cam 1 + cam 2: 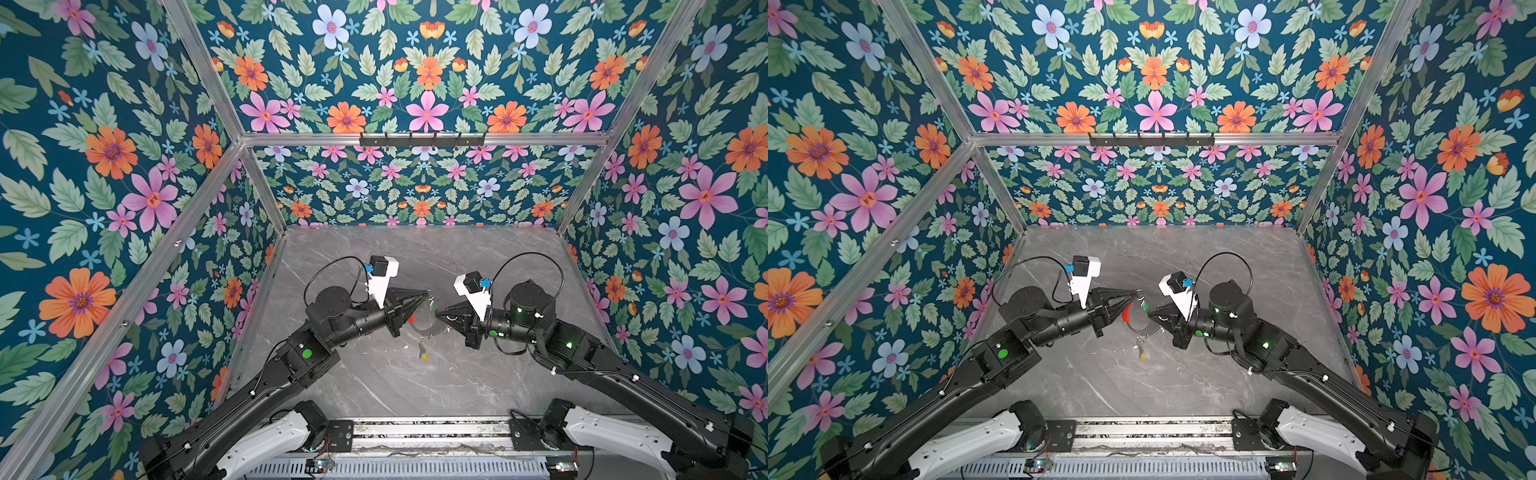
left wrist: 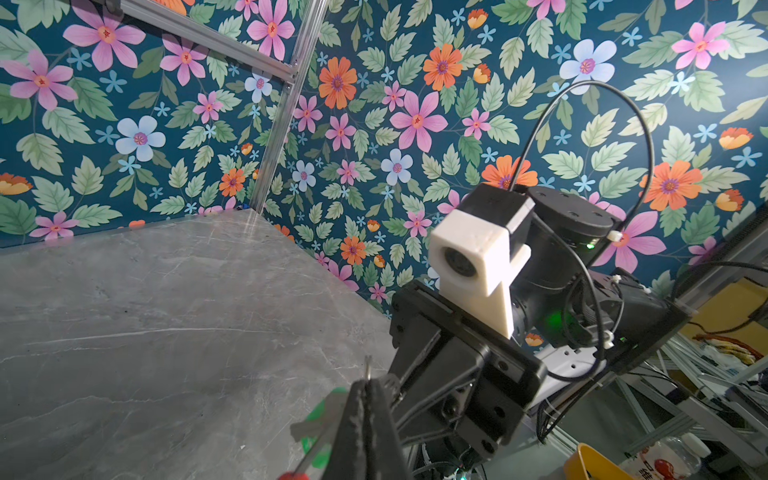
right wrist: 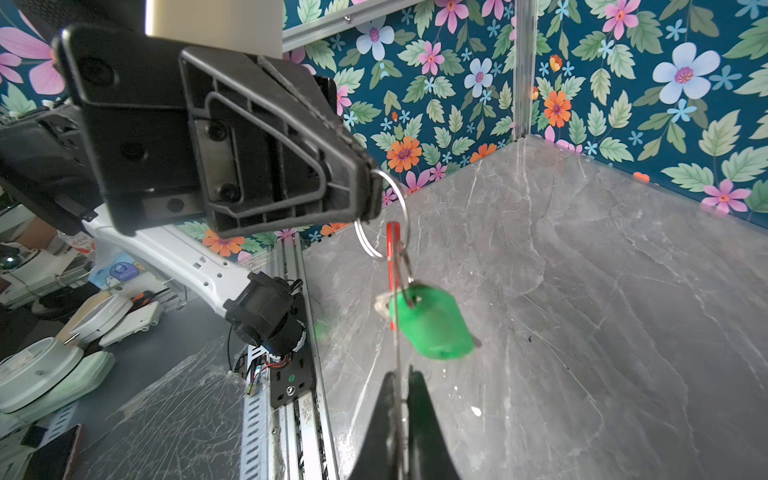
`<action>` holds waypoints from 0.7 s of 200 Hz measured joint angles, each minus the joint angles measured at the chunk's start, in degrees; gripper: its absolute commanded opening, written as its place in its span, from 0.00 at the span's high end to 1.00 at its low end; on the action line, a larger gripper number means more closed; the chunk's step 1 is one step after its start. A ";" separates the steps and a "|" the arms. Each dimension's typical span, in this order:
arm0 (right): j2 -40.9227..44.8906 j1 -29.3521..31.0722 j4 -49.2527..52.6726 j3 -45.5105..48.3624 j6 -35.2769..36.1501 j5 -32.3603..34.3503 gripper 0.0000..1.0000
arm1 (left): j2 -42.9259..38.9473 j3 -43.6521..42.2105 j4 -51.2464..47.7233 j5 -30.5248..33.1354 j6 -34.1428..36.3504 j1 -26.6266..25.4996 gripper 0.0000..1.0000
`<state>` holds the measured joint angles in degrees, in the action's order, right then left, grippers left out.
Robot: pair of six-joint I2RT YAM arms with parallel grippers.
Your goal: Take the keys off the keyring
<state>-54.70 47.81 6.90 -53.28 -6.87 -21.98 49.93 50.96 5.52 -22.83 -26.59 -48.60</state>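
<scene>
Left pincer (image 1: 428, 294): extends from the left in both top views, tips clenched on a split loop (image 3: 383, 216) strung on the keyring (image 1: 428, 331). In the right wrist view, pinches that loop at the very end of the black fingers (image 3: 291, 166), most of the loop standing free beyond them.

Keyring: hangs in the gap between the two pincers, clear of the grey bench (image 1: 374, 257), gripped from both sides. Carries a red sleeve (image 1: 1126, 314) on the arc nearest the left pincer. Appears edge-on in the right wrist view, as a thin wire running straight on from the sleeve.

Green key (image 3: 432, 326): dangles by its tag from a second loop (image 3: 406, 270) just beside the red sleeve, between the two sets of tips. Shows only as a green blur in the left wrist view; blade too unclear to describe.

Yellow key (image 1: 423, 351): hangs from the near arc of the keyring, below both pincers in the top views. Its tip hangs clear of the bench.

Right pincer (image 1: 438, 314): extends from the right, tips facing the left pincer and close to it. Clenches the bare wire of the keyring, seen passing between the closed tips in the right wrist view.
</scene>
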 measured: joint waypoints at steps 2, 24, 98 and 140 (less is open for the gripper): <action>-0.02 0.04 0.07 -0.09 0.02 0.07 1.00 | 0.00 0.07 -0.02 0.15 0.00 -0.02 1.00; -0.15 0.81 1.38 -1.11 0.04 1.60 1.00 | 0.22 0.66 -0.50 1.42 0.07 -0.31 1.00; -1.42 3.37 7.37 -4.79 0.35 8.90 1.00 | 1.75 2.27 -3.32 7.13 1.14 -1.44 1.00; -3.52 6.97 10.71 -7.63 2.27 16.68 1.00 | 2.40 2.71 -3.89 8.79 1.44 -1.70 1.00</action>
<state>-58.22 54.78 17.61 -60.90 -4.60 -5.30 52.34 53.67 1.63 -14.04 -25.15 -50.30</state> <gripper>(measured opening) 0.057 0.050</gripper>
